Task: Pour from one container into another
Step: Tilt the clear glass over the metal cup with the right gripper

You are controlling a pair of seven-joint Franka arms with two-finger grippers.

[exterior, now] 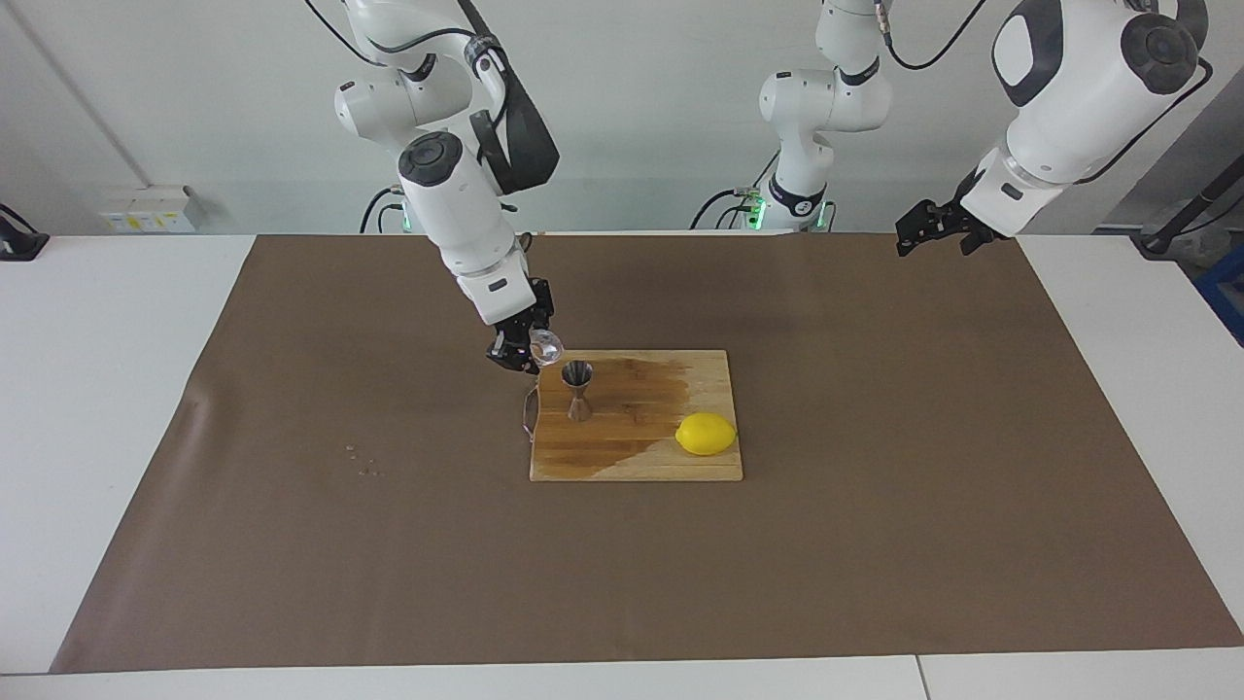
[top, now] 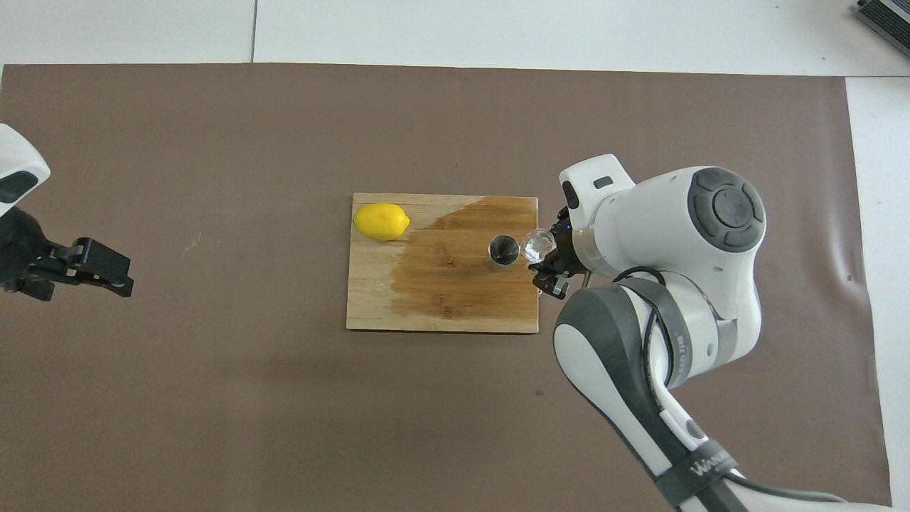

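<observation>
Cup (exterior: 546,345) clear, colourless. Jigger (exterior: 578,389) shiny steel grey. Lemon (exterior: 706,434) bright yellow. Board (exterior: 637,465) pale wood, striped grain, with dark brown patch over right side. Mat (exterior: 292,544) plain dull brown; table (exterior: 87,389) white. Arms (top: 668,235) white with dark grey joints; grippers (top: 89,267) black.

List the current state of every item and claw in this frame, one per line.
Glass cup: held by the right claw, tipped toward the jigger.
Jigger: upright on the cutting board, open cone up.
Cutting board: flat on the mat, a large patch darkened as if wet.
Lemon: lying on the board's corner.
Left claw: raised, holding nothing, waiting.
</observation>
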